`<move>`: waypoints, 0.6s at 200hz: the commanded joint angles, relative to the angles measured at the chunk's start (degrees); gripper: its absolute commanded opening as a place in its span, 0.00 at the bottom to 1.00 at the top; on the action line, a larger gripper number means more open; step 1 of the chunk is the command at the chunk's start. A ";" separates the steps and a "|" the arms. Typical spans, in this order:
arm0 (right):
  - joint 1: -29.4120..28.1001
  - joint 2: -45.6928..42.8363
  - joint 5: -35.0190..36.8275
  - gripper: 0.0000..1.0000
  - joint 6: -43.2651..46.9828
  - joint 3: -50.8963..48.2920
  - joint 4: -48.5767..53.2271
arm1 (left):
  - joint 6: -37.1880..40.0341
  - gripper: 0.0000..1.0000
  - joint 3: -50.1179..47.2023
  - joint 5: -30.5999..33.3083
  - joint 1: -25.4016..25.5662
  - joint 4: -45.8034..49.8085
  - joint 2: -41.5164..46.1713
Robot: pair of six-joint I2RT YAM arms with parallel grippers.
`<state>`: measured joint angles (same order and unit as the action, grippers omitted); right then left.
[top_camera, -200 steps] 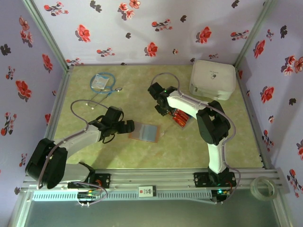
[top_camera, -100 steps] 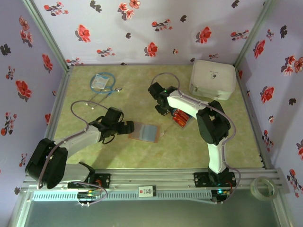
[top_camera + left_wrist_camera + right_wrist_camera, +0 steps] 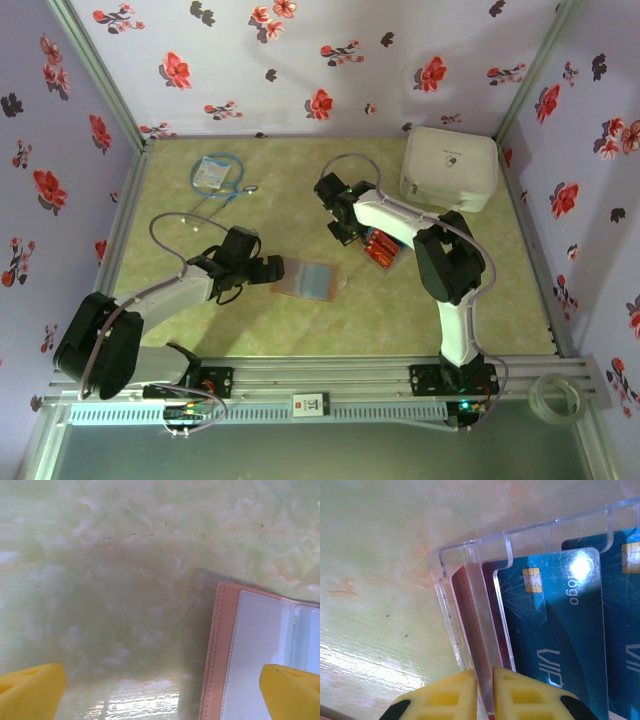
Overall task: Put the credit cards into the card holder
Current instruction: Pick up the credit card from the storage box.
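The card holder [image 3: 305, 280] lies open at mid-table, tan-rimmed with a grey inner panel [image 3: 250, 650]. My left gripper [image 3: 272, 268] hovers at its left edge, open, with one yellow fingertip [image 3: 295, 692] over the panel and bare table between the jaws [image 3: 165, 690]. The credit cards [image 3: 380, 248] stand on edge in a clear slotted rack [image 3: 470, 550]. A blue card [image 3: 555, 645] faces the right wrist camera and a red card [image 3: 466, 620] stands at the rack's end. My right gripper [image 3: 485, 690] [image 3: 348, 234] is closing on that red card's thin edge.
A big white rounded case [image 3: 450, 167] sits at the back right. A blue-and-white packet with a cable [image 3: 213, 175] lies at the back left. Floral walls close off three sides of the table. A tape roll [image 3: 555, 397] rests beyond the front rail.
The right gripper's fingers have narrowed around the red card's edge, and its wrist shifted slightly. The left arm and the card holder have not moved.
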<state>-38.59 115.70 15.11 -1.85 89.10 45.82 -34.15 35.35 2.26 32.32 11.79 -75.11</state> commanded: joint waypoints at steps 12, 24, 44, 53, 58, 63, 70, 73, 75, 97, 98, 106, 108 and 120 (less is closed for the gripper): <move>0.35 1.18 -0.61 0.14 0.79 2.47 1.84 | -0.82 1.00 -0.77 -0.70 -0.59 -0.89 -1.00; 0.36 1.20 -0.58 0.14 0.84 2.78 1.99 | -0.81 1.00 -0.76 -0.85 -0.59 -0.98 -1.09; 0.44 1.33 -0.50 0.14 0.92 3.10 2.23 | -0.77 1.00 -0.74 -0.91 -0.54 -0.98 -1.10; 0.37 1.44 -0.45 0.14 1.06 3.19 2.31 | -0.86 1.00 -0.72 -0.94 -0.59 -1.07 -1.16; 0.44 1.56 -0.39 0.13 1.14 3.19 2.32 | -0.87 1.00 -0.74 -0.94 -0.59 -1.11 -1.18; 0.39 1.66 -0.41 0.13 1.14 3.19 2.43 | -0.84 1.00 -0.74 -0.97 -0.58 -1.12 -1.19; 0.43 1.70 -0.42 0.12 1.23 3.19 2.47 | -0.88 1.00 -0.75 -1.02 -0.58 -1.08 -1.18; 0.44 1.76 -0.38 0.11 1.23 3.19 2.50 | -0.85 1.00 -0.77 -1.00 -0.59 -1.07 -1.13; 0.44 1.78 -0.36 0.12 1.23 3.19 2.47 | -0.90 1.00 -0.74 -1.00 -0.59 -1.07 -1.17; 0.44 2.06 -0.27 0.11 1.30 3.08 2.60 | -0.91 1.00 -0.73 -1.03 -0.56 -1.07 -1.27; 0.44 2.07 -0.31 0.11 1.31 3.04 2.56 | -0.87 1.00 -0.73 -1.03 -0.58 -1.07 -1.27; 0.39 2.10 -0.27 0.11 1.40 2.93 2.54 | -0.90 1.00 -0.79 -1.10 -0.56 -1.07 -1.33; 0.44 2.08 -0.20 0.11 1.36 2.92 2.52 | -0.85 1.00 -0.87 -1.07 -0.58 -1.07 -1.28; 0.46 2.25 -0.18 0.11 1.41 2.84 2.55 | -0.85 1.00 -0.81 -1.06 -0.56 -1.07 -1.29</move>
<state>-38.59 116.49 14.92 -1.43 91.05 46.59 -34.15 34.96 1.80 32.32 11.14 -75.81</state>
